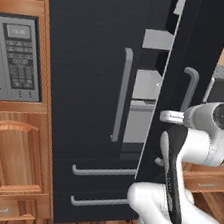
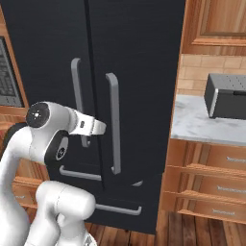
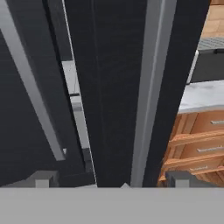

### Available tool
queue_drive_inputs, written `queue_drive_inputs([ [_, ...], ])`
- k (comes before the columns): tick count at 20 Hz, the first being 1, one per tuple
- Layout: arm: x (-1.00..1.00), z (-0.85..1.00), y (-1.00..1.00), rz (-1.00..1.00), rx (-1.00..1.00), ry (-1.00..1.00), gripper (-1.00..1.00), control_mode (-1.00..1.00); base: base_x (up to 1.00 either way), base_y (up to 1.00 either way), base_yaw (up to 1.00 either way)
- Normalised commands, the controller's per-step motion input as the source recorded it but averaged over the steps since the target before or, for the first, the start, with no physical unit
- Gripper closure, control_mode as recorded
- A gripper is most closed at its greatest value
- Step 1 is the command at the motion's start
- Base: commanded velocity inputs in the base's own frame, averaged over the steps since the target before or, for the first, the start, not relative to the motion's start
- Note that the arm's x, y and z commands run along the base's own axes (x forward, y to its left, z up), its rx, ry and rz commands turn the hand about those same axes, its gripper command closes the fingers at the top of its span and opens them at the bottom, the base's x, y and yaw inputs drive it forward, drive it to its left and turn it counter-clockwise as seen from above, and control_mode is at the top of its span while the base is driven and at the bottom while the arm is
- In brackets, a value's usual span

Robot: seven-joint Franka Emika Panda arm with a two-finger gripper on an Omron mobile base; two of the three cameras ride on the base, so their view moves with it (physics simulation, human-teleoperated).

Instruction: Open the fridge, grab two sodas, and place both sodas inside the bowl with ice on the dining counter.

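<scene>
Left base view: tall black double-door fridge (image 1: 88, 80), right door (image 1: 192, 54) swung partly ajar, grey inner shelves (image 1: 147, 86) visible; cans hidden.
Right base view: gripper (image 2: 98, 128) beside the grey bar handle (image 2: 114, 125); bowl, dining counter unseen.
Hand view: finger tips (image 3: 43, 179) apart, straddling handle, clamping nothing; opening started, grabbing and placing remain.

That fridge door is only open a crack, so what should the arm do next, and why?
Probably push the right door wider. It stands ajar, showing only a strip of shelves, and the gripper sits open at its handle, gripping nothing. No sodas can be reached through that gap.
</scene>
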Motion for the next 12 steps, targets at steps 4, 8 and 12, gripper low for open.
queue_drive_inputs([
  [4, -0.18, 0.33, 0.92, 0.09, -0.15, 0.18, -1.00, -1.00, 0.00, 0.00, 0.00],
  [8, 0.27, 0.25, 0.85, 0.22, -0.15, 0.25, -1.00, -1.00, 0.00, 0.00, 0.00],
  [12, 0.49, 0.37, 0.49, 0.20, -0.19, 0.21, -1.00, -1.00, 0.00, 0.00, 0.00],
])
